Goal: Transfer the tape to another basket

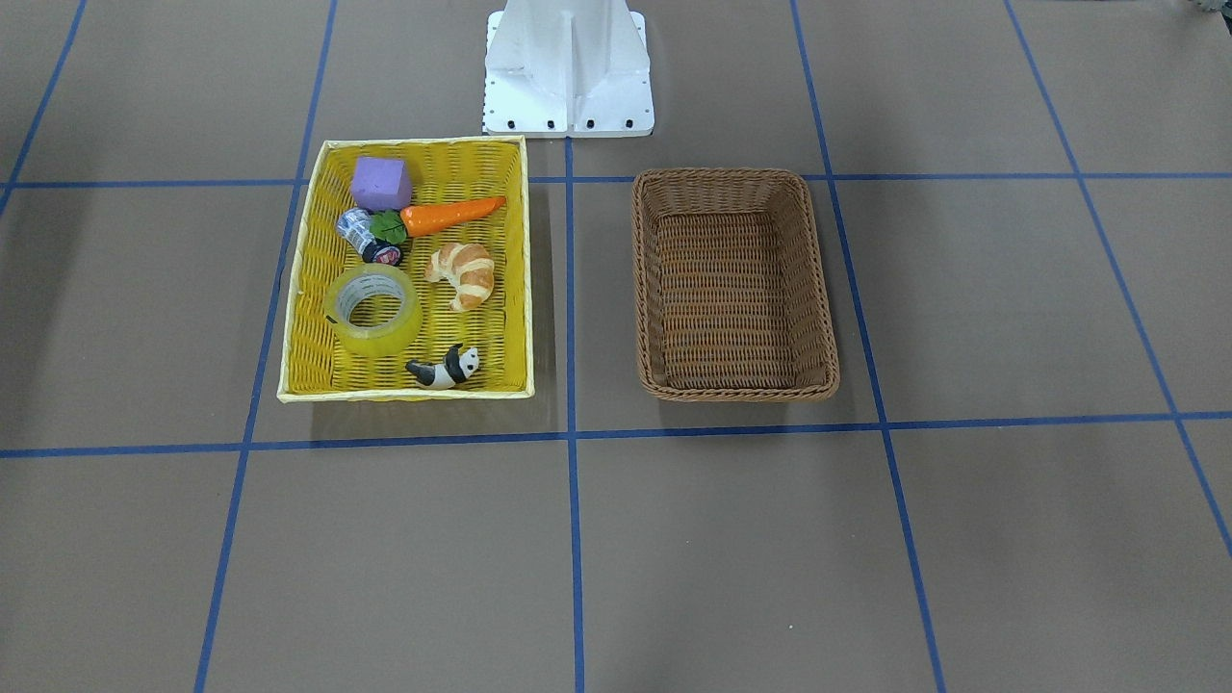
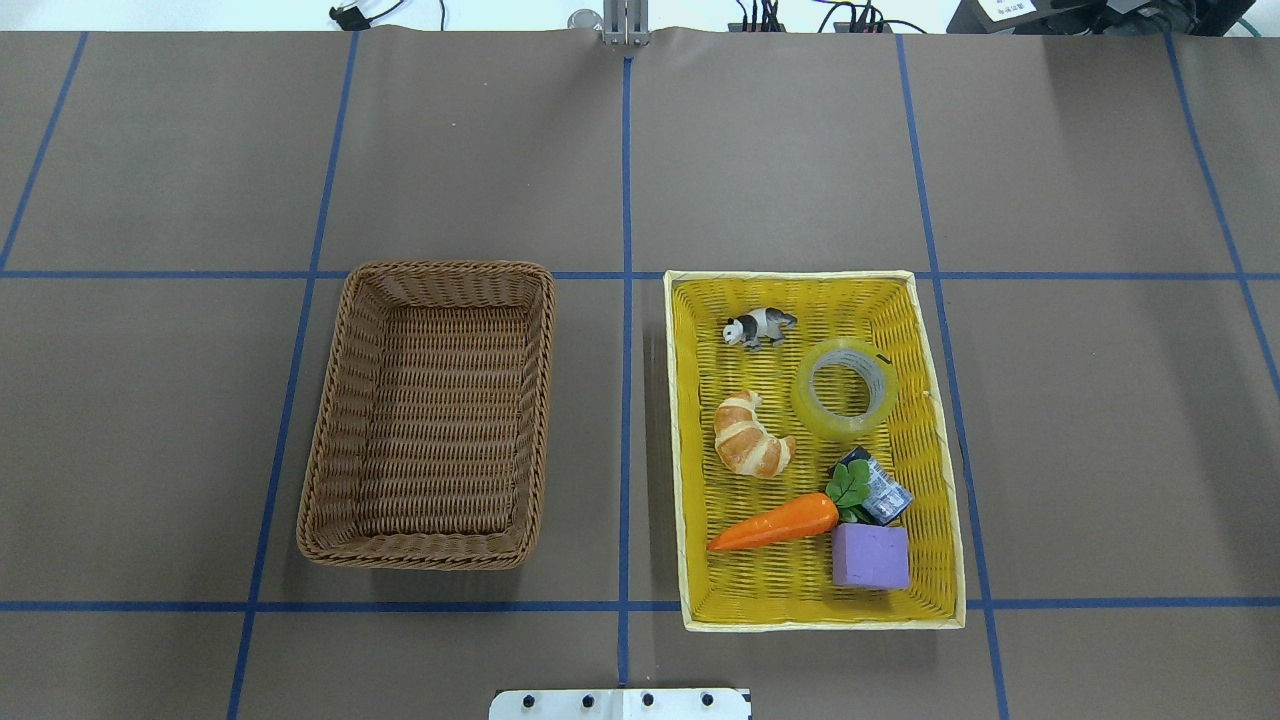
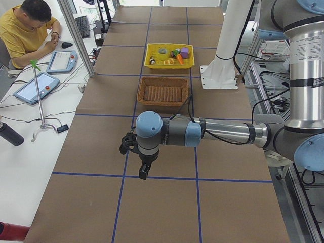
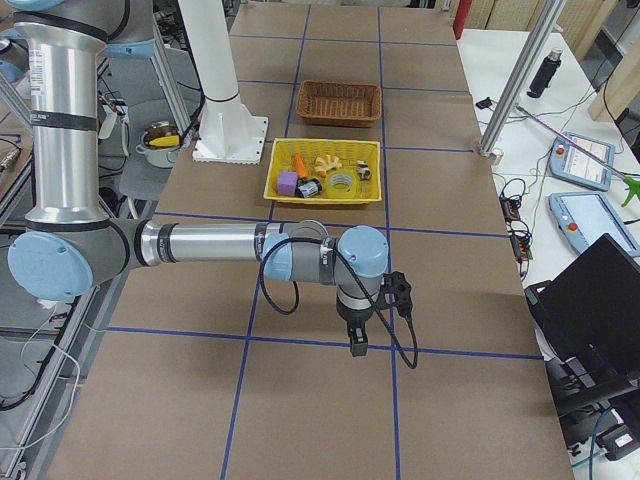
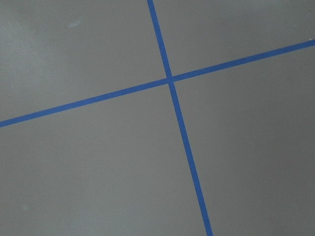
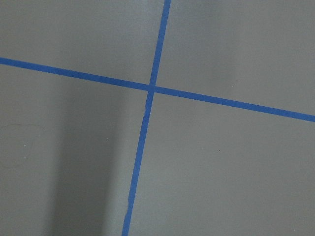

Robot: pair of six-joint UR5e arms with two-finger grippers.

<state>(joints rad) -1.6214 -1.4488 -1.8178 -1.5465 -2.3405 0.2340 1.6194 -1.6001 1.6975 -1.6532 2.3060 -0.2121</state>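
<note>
Brown table [image 2: 1100, 450] crossed by blue lines [image 2: 627, 150], white desk [image 3: 23, 174] beside

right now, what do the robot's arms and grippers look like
The left arm and the right arm are both silver metal tubes with grey joints and light blue round caps. Small printed lettering marks the upright tubes. Each arm ends in a slim black gripper, the left gripper and the right gripper, with a black cable looping loosely by the wrist.

Six cameras: two above, two at the ends of the table [image 2: 1080, 420], two on wrists.
Overhead and front views face each other, sharing the basket [image 2: 430, 415] and the yellow basket [image 2: 775, 585]; side views look along the table, both baskets well beyond the left gripper [image 3: 144, 172] and right gripper [image 4: 357, 345]; wrist views look closely, seemingly straight down, at grid lines [image 5: 170, 81].
</note>
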